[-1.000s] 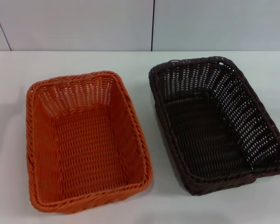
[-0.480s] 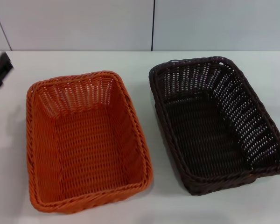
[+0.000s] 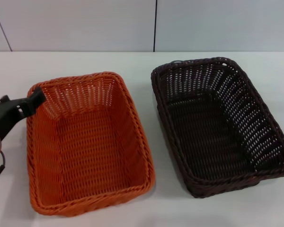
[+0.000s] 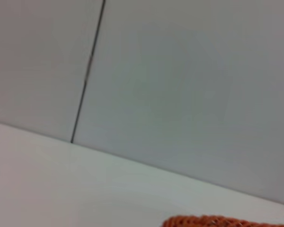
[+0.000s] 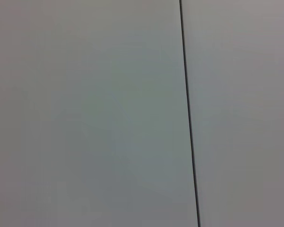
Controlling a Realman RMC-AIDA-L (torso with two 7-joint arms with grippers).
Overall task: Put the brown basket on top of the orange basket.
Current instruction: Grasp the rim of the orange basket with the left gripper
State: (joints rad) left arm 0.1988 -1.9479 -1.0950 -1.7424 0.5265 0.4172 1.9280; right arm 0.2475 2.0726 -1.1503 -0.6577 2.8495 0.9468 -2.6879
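Stacking not begun: the brown basket (image 3: 221, 125) sits on the tabletop (image 3: 142, 64) beside the orange basket (image 3: 87, 142). Our left gripper (image 3: 38, 96) nears the orange rim; we cannot tell its fingers' state.

Head view: high, facing down on surface (image 3: 146, 208). Left wrist view: low, facing wall; shares orange basket (image 3: 87, 142) rim (image 4: 227, 221). Right wrist view: wall only.

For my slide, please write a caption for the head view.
Left gripper at the rectangular orange woven basket; rectangular dark brown woven basket beside it.
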